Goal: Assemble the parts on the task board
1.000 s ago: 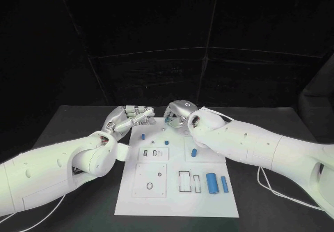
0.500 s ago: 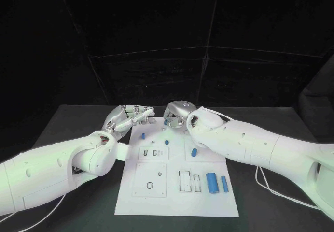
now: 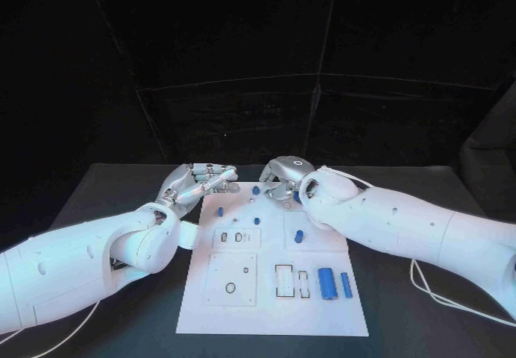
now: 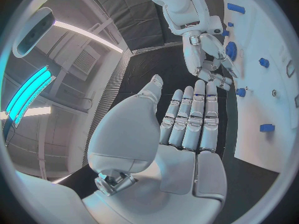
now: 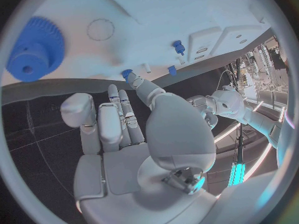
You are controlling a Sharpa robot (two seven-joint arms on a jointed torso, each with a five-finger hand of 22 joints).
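Note:
The white task board [image 3: 274,298] lies in the middle of the table. Small blue parts [image 3: 258,221] stand on its far half, and two blue cylinders [image 3: 326,283] lie near its right edge. My right hand [image 3: 282,177] hovers over the board's far edge, fingers apart, holding nothing. Its thumb tip is next to a small blue part [image 5: 127,73], also seen on the board [image 3: 256,190]. A blue gear [image 5: 34,50] lies flat on the board beside this hand, and shows again as the gear [image 4: 231,50]. My left hand [image 3: 199,183] is off the board's far left corner, fingers straight and empty [image 4: 187,129].
Empty slots [image 3: 285,280] and a raised plate with a hole [image 3: 231,287] sit on the board's near half. A white cable [image 3: 425,287] runs on the black table under the right arm.
My right hand has edged slightly to the right, leaving the small blue part at the far edge more exposed. The left hand has stayed put.

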